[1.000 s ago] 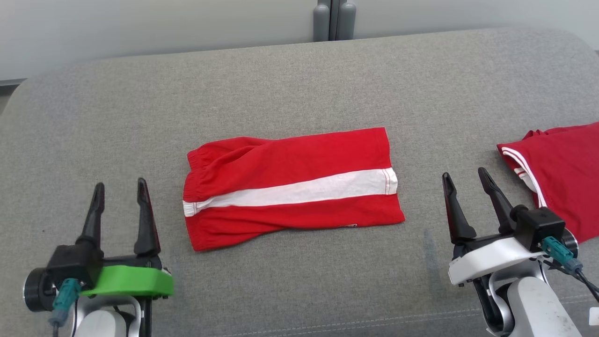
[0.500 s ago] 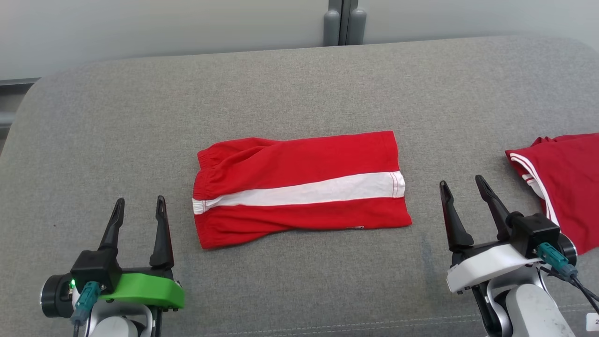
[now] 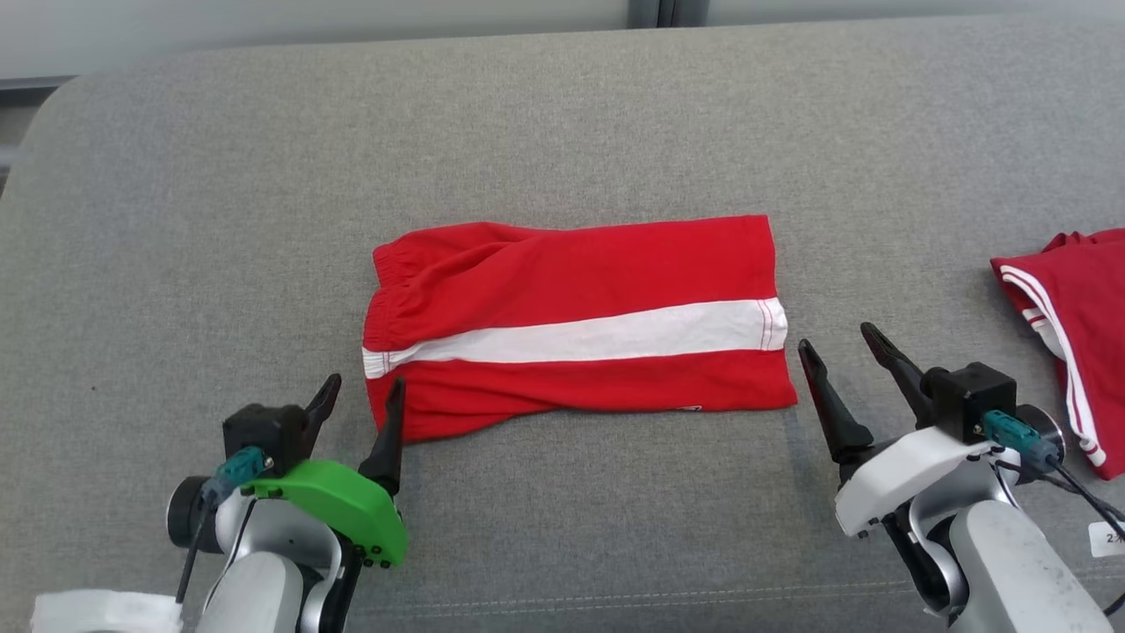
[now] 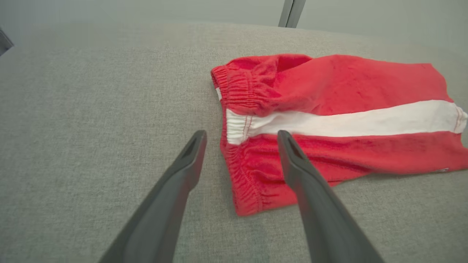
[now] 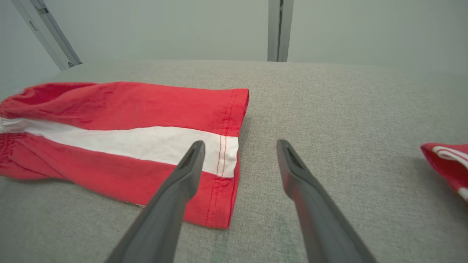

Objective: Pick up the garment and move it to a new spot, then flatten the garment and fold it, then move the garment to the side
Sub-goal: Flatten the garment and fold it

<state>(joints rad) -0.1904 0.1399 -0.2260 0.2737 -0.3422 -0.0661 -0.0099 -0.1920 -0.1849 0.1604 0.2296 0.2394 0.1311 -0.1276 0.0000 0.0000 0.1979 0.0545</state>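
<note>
Released, left hand [image 3: 366,381] and right hand [image 3: 833,336] flank the shorts [image 3: 571,325]; another red garment [image 3: 1085,325] lies rightward.

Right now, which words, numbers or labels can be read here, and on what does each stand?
"2": on a white tag at the head view's right edge; the rest is cut off.
Too small to read: a small label on the red shorts.
</note>
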